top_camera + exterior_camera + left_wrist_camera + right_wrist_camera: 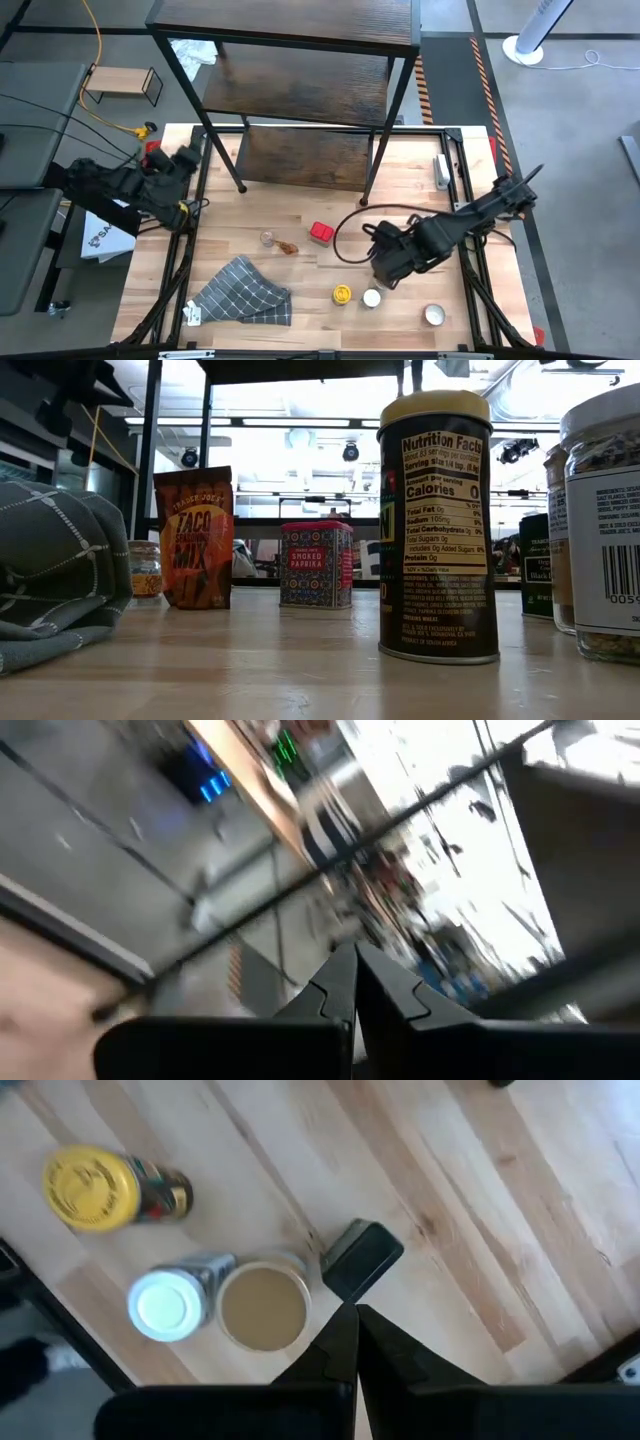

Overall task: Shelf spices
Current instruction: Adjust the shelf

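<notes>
Near the table's front edge, spices, unshelved.

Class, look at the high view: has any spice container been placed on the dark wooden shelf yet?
No: the shelf boards are bare, while the red tin and the yellow-lidded jar stand on the table.

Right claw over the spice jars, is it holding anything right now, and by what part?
Nothing is held. The right claw is shut and empty above the bare wooden table, beside the tan-lidded jar. The left claw is shut and empty too.
</notes>
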